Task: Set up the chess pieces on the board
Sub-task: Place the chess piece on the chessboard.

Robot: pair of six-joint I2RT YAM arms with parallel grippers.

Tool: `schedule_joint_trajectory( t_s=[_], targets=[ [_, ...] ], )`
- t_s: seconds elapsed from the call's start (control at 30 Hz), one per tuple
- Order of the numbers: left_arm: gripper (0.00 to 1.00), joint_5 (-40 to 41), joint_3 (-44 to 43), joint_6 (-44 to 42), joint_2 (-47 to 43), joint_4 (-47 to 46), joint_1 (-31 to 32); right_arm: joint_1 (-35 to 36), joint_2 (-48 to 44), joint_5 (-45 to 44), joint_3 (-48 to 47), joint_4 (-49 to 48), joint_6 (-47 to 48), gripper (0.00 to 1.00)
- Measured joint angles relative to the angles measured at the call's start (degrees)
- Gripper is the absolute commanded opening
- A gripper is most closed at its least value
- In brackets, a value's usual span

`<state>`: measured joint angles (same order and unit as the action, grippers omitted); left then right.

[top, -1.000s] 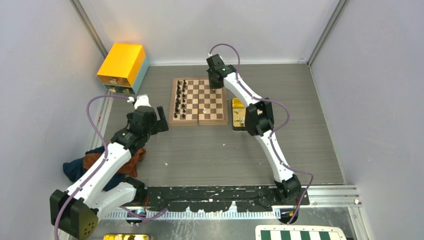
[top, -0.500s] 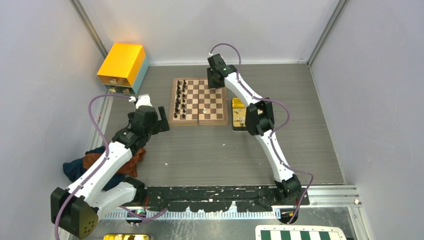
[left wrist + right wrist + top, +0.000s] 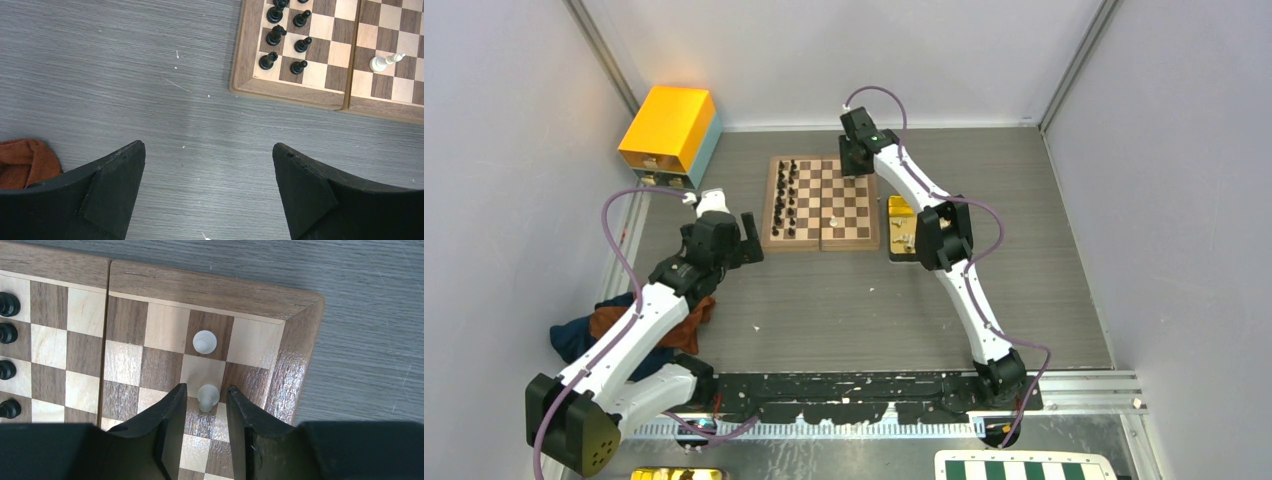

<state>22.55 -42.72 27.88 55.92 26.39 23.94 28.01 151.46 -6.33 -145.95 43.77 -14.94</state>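
Chessboard (image 3: 821, 203), small, square, wooden, with dark and light brown squares, brown frame and centre seam: lies flat on the grey wood-grain worktop (image 3: 844, 310), upper middle of the top view.

Black chess pieces (image 3: 786, 200): upright in two files along the left side of the chessboard in that view.

Lone cream-white piece (image 3: 385, 61): just right of the seam near the board's lower edge, at the upper right of the left wrist view, where it looks tilted or lying.

Two cream-white pawns, right wrist view, near the board corner at upper right: far pawn (image 3: 204, 341) on a dark square, near pawn (image 3: 208, 396) just below it.

Right gripper (image 3: 856, 165): over the board's upper right corner; jaws apart, one on each side of the near pawn, a sliver of board visible on both sides.

Left gripper (image 3: 207, 150): above bare worktop just off the board's lower left corner; jaws spread wide, holding nothing.

Yellow box with teal side (image 3: 671, 133): upper left.

Orange and blue cloth (image 3: 624, 325): lower left.

Shiny gold tray (image 3: 900, 220): just beside the board's right edge.
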Motion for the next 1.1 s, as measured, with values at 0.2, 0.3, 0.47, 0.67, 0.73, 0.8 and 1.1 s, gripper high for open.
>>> schedule_joint_trajectory(
  t_s=[0.2, 0.3, 0.47, 0.67, 0.73, 0.8, 1.1],
  targets=[
    [0.99, 0.0, 0.0, 0.1, 0.0, 0.0, 0.0, 0.0, 0.0, 0.2, 0.2, 0.0, 0.0, 0.39],
    [0.99, 0.0, 0.0, 0.2, 0.0, 0.0, 0.0, 0.2, 0.0, 0.2, 0.3, 0.0, 0.0, 0.39],
    [0.99, 0.0, 0.0, 0.1, 0.0, 0.0, 0.0, 0.7, 0.0, 0.3, 0.3, 0.0, -0.2, 0.39],
    [0.99, 0.0, 0.0, 0.1, -0.3, 0.0, 0.1, 1.2, 0.0, 0.3, 0.3, 0.0, -0.3, 0.39],
    [1.0, 0.0, 0.0, 0.1, -0.3, 0.0, 0.2, 1.2, 0.0, 0.2, 0.3, 0.0, -0.3, 0.39],
    [1.0, 0.0, 0.0, 0.1, -0.3, 0.0, 0.5, 1.2, 0.0, 0.2, 0.3, 0.0, -0.3, 0.39],
    [1.0, 0.0, 0.0, 0.1, -0.3, 0.0, 0.9, 1.2, -0.6, -2.4, 1.8, -1.0, 1.4, 0.39]
  ],
)
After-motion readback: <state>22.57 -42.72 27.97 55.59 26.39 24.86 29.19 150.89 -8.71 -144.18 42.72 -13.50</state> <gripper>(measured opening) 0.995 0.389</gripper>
